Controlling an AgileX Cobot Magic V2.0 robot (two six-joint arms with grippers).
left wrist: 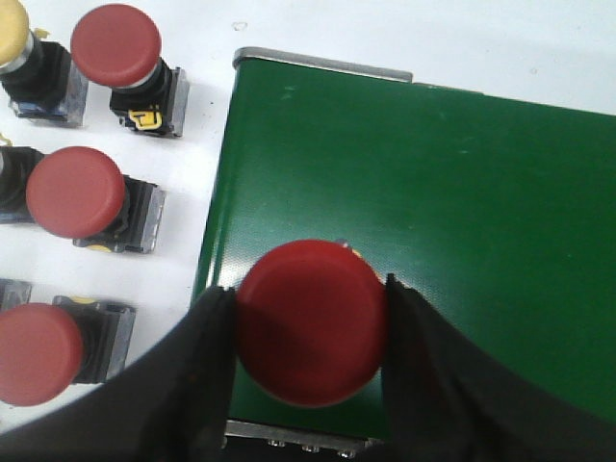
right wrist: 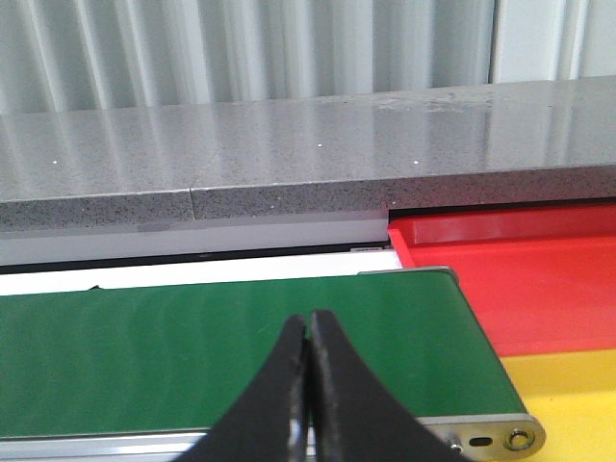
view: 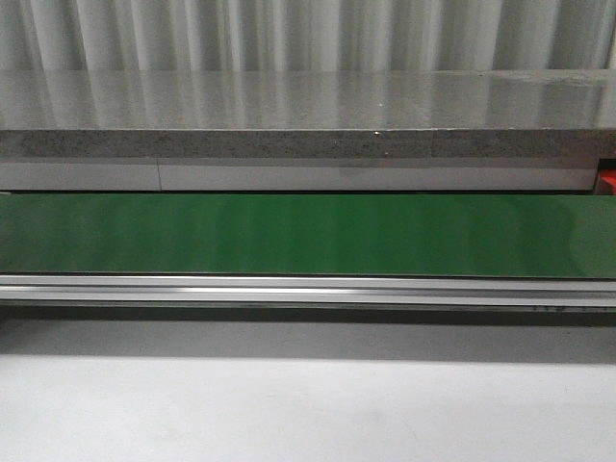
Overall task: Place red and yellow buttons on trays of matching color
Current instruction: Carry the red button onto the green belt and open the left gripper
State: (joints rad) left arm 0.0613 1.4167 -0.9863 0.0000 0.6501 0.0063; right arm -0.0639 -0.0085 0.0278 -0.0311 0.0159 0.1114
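While L gripper (left wrist: 310,327) clamps red button (left wrist: 313,322) btwn fingers over green belt (left wrist: 452,221), R gripper (right wrist: 310,371) sits closed.

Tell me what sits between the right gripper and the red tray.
Only bare green conveyor belt and its metal end roller; the right wrist view shows it. The right gripper, jaws shut and empty, hangs over the belt, the red tray just past the belt's end.

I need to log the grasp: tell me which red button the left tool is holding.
The red button over the green belt, clamped between the left tool fingers. The other three red buttons sit free on the white surface beside the belt.
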